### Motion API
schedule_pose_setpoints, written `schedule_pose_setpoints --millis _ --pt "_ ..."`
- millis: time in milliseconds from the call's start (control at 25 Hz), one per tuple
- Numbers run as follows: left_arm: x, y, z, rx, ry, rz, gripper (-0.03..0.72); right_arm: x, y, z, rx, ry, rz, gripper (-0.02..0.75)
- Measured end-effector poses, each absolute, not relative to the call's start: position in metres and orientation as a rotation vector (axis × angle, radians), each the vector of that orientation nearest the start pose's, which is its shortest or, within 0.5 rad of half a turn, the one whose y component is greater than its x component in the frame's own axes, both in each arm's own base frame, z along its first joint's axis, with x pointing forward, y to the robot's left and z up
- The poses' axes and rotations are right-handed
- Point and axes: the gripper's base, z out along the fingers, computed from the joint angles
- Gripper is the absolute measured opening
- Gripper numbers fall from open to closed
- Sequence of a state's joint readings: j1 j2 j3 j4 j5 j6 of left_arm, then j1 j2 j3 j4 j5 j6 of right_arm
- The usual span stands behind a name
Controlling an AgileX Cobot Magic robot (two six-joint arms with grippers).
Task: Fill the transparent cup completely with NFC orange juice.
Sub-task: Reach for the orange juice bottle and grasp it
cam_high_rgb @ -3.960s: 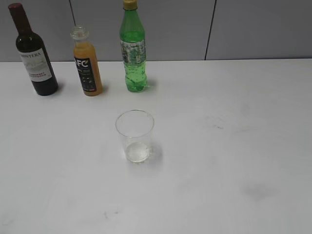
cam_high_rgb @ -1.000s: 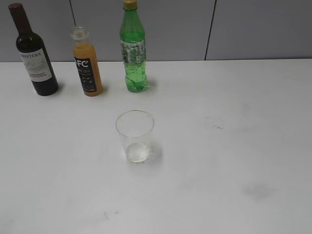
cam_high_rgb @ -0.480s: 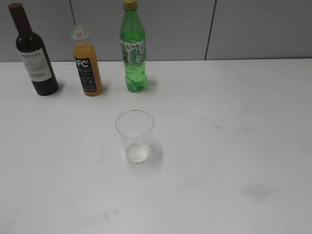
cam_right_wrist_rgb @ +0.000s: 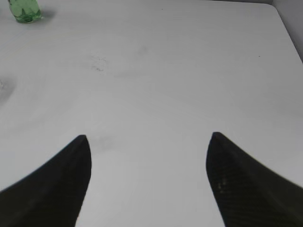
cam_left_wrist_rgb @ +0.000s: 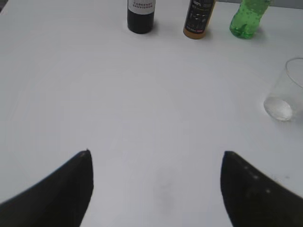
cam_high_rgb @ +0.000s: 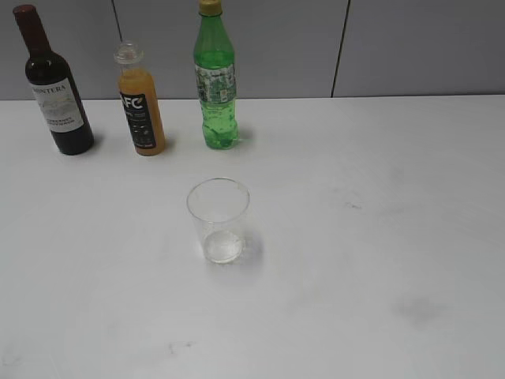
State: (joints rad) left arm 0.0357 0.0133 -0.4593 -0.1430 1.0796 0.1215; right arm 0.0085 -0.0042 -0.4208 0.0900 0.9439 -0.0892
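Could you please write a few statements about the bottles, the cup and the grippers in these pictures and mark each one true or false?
1. The transparent cup holds no orange juice. True.
2. The NFC orange juice bottle stands between the wine bottle and the green soda bottle. True.
3. The juice bottle's cap is off. False: a clear cap sits on its neck.
4. The left gripper is shut on the juice bottle. False: it is open over bare table, holding nothing.
5. The right gripper is open and holds nothing. True.
6. The cup lies on its side. False: it stands upright, in front of the bottles.
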Motion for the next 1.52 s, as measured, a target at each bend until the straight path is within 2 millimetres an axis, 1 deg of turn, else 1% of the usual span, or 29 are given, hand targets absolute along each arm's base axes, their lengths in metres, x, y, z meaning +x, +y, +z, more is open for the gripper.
schedule_pose_setpoints --millis 120,240,360,600,760,1000,1160,1320,1520 --pt "0.001 -0.009 0.27 0.091 2.076 -0.04 0.643 0.008 0.007 0.265 -0.091 1.998 0.057 0.587" --pt "0.01 -0.005 0.282 0.097 1.988 0.025 0.638 0.008 0.007 0.265 -0.091 1.997 0.061 0.587" --pt "0.025 -0.003 0.291 0.102 1.937 0.05 0.626 0.008 0.007 0.265 -0.091 1.997 0.064 0.587" --pt "0.063 -0.001 0.305 0.084 1.862 0.062 0.608 0.008 0.007 0.265 -0.091 1.997 0.068 0.587" --pt "0.085 0.001 0.309 0.075 1.83 0.069 0.605 0.008 0.008 0.265 -0.091 1.997 0.069 0.587" --pt "0.116 0.003 0.309 0.065 1.811 0.077 0.59 0.008 0.008 0.265 -0.091 1.997 0.069 0.587" --pt "0.138 -0.001 0.307 0.117 1.786 0.087 0.591 0.008 0.008 0.265 -0.091 1.997 0.069 0.587" --pt "0.162 -0.006 0.296 0.162 1.814 0.071 0.591 0.008 0.008 0.265 -0.091 1.997 0.069 0.587" --pt "0.191 -0.008 0.279 0.166 1.85 0.068 0.591 0.008 0.008 0.265 -0.092 1.997 0.069 0.587"
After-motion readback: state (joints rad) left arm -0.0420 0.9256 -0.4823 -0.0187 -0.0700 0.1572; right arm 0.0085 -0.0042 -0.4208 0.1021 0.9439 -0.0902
